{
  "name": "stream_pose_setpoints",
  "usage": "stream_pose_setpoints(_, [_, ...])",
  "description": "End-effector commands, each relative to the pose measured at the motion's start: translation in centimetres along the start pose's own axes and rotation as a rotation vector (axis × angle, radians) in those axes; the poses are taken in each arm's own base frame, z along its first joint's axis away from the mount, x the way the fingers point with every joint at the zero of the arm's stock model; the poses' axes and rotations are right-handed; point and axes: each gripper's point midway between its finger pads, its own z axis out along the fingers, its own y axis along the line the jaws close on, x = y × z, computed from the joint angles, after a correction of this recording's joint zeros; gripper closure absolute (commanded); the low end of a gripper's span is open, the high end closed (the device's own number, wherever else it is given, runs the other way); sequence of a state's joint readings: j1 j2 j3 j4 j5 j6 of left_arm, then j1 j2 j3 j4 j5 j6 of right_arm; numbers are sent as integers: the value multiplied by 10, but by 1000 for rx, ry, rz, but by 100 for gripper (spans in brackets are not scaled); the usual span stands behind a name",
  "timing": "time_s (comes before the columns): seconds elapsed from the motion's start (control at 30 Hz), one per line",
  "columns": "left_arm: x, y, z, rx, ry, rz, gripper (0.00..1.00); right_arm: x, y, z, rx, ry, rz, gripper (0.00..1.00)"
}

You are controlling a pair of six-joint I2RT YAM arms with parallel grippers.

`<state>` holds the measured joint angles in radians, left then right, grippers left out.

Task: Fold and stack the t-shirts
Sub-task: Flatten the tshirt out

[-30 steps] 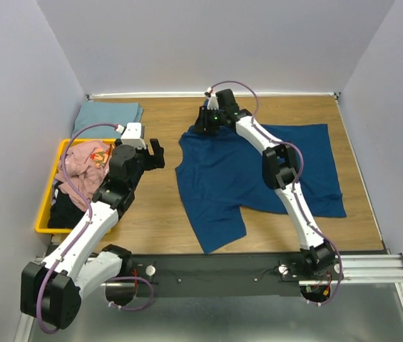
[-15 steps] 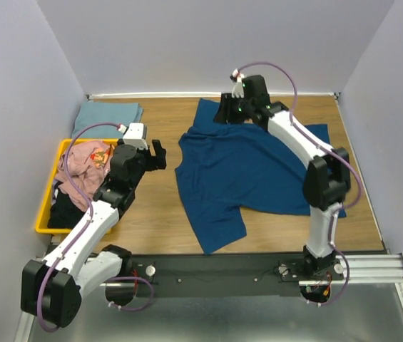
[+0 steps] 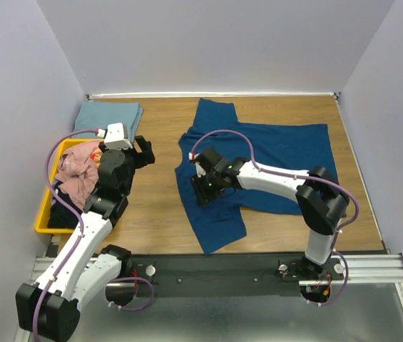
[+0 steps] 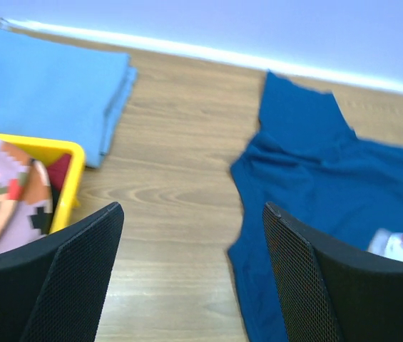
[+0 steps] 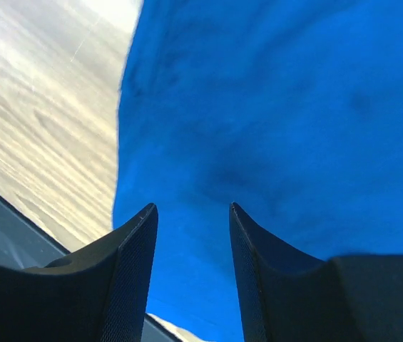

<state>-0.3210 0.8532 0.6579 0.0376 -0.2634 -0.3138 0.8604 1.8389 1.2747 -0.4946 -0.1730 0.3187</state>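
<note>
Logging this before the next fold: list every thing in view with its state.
blue t-shirt: unfolded, spread rumpled on the table.
pale blue shirt: folded, at the far left corner.
yellow bin: holds a crumpled pink shirt and a black shirt.
left gripper: open, empty, above the table.
right gripper: open, empty, over the blue t-shirt.

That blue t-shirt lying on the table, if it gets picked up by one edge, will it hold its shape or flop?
Probably floppy: the blue t-shirt lies flat with soft wrinkles, so it should sag from the right end effector. It looks thin, so likely light. Pushed along the wooden table, it would probably bunch up.
</note>
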Motion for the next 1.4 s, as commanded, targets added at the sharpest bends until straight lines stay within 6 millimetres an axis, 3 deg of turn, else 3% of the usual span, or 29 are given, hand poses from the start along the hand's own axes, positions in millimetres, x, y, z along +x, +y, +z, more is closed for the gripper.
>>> stream_pose_setpoints(0.0, [-14,22,-8,-111,-70,-42,14,7,-4,4,121,16,-19,48])
stream_pose_setpoints(0.23, [-13,23,-8,-113,-63,-40,14,30,20,33,148,133,-100,49])
stream_pose_setpoints(0.5, [-12,20,-7,-100,-59,-41,14,66,76,43,23,281,-223,49])
stream_pose_setpoints(0.63, [-9,20,-6,-101,-50,-40,14,67,115,42,-55,291,-278,49])
stream_pose_setpoints(0.8, [-9,22,-7,-109,-52,-37,14,56,140,33,-117,263,-297,49])
stream_pose_setpoints(0.93, [-7,24,-5,-121,-47,-32,14,38,128,21,-15,174,-288,50])
stream_pose_setpoints(1.07, [-8,25,-5,-124,-47,-32,14,19,86,12,141,100,-249,55])
stream_pose_setpoints(1.13, [-8,25,-5,-128,-50,-33,14,23,71,16,185,109,-242,55])
stream_pose_setpoints(1.23, [-9,26,-5,-131,-51,-33,14,22,63,22,218,111,-239,55])
stream_pose_setpoints(1.37, [-11,27,-7,-140,-59,-35,14,22,66,33,205,124,-242,55])
